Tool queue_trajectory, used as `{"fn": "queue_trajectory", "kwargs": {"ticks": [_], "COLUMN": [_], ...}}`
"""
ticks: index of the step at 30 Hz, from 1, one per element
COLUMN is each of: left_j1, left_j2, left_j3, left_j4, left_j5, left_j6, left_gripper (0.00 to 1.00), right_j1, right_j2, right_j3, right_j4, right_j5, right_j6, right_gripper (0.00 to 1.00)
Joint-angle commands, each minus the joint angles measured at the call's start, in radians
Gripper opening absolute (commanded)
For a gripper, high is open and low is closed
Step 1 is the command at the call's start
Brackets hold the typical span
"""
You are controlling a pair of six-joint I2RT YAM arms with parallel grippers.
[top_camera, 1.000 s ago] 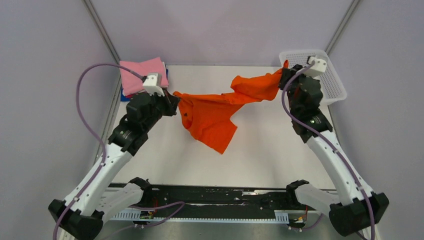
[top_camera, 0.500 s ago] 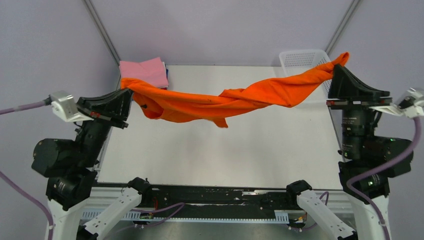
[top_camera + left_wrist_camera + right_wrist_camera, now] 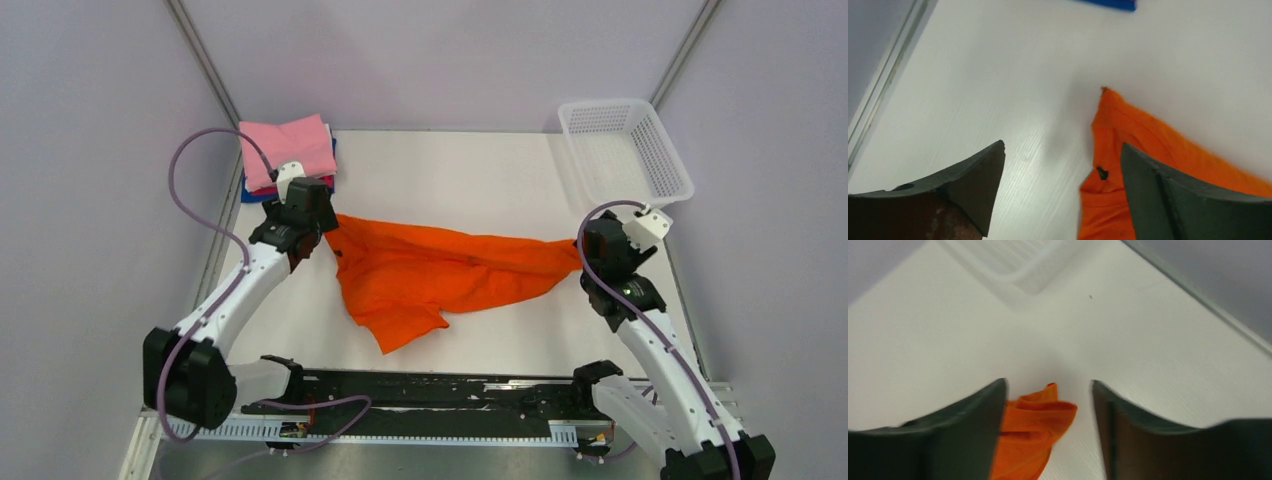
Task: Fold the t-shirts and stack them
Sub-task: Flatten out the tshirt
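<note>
The orange t-shirt (image 3: 430,270) lies crumpled and stretched sideways on the white table. My left gripper (image 3: 325,228) is open at its left corner. In the left wrist view the jaws (image 3: 1062,145) stand wide, with the orange cloth (image 3: 1118,120) by the right finger and not pinched. My right gripper (image 3: 583,258) is open at the shirt's right end. A bunched orange tip (image 3: 1033,415) lies loose between its fingers (image 3: 1048,382). The folded t-shirts, pink on top (image 3: 290,148), are stacked at the back left over magenta and blue ones (image 3: 250,193).
A white mesh basket (image 3: 682,182) stands at the back right, blurred in the right wrist view (image 3: 1013,265). A blue cloth edge (image 3: 1113,4) shows at the top of the left wrist view. A black rail (image 3: 430,385) runs along the table's near edge.
Both arms came down from holding the orange shirt stretched in the air. The shirt now lies on the table, and both grippers have opened and let go of it.
</note>
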Motion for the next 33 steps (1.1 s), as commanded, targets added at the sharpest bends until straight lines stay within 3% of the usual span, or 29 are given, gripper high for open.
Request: {"fn": "queue_trajectory", "kwargs": {"ticks": [1,4,7,11,15,21,25,28,33], "left_j1": [0.077,0.080,0.080,0.069,-0.008,-0.149,-0.209,-0.212,-0.204], "left_j2": [0.128,0.200,0.153,0.062,-0.022,-0.116,-0.143,-0.074,0.108], "left_j3": [0.092,0.221,0.204,0.060,-0.121,-0.238,-0.349,-0.412,-0.326], "left_j4": [0.001,-0.104,-0.114,-0.055,0.008,-0.109,-0.034,0.125,0.180], "left_j5": [-0.004,-0.009,0.090,0.403,0.526,0.571,0.690,0.729,0.585], "left_j6": [-0.060,-0.071,-0.070,-0.098,-0.158,-0.211,-0.226,-0.241,-0.243], "left_gripper": [0.98,1.00,1.00,1.00,1.00,1.00,1.00,1.00,1.00], "right_j1": [-0.110,-0.127,-0.128,-0.129,-0.128,-0.129,-0.128,-0.128,-0.129], "right_j2": [0.124,0.186,0.208,0.218,0.254,0.318,0.391,0.484,0.681], "right_j3": [-0.003,0.040,0.056,0.039,0.018,-0.003,-0.031,-0.009,0.062], "right_j4": [-0.042,-0.068,-0.056,0.015,0.097,0.110,0.165,0.201,0.252], "right_j5": [-0.073,-0.123,-0.173,-0.316,-0.455,-0.675,-0.789,-0.852,-0.819], "right_j6": [0.102,0.109,0.097,0.008,-0.045,-0.036,-0.042,-0.057,-0.067], "right_gripper": [0.96,1.00,1.00,1.00,1.00,1.00,1.00,1.00,1.00]}}
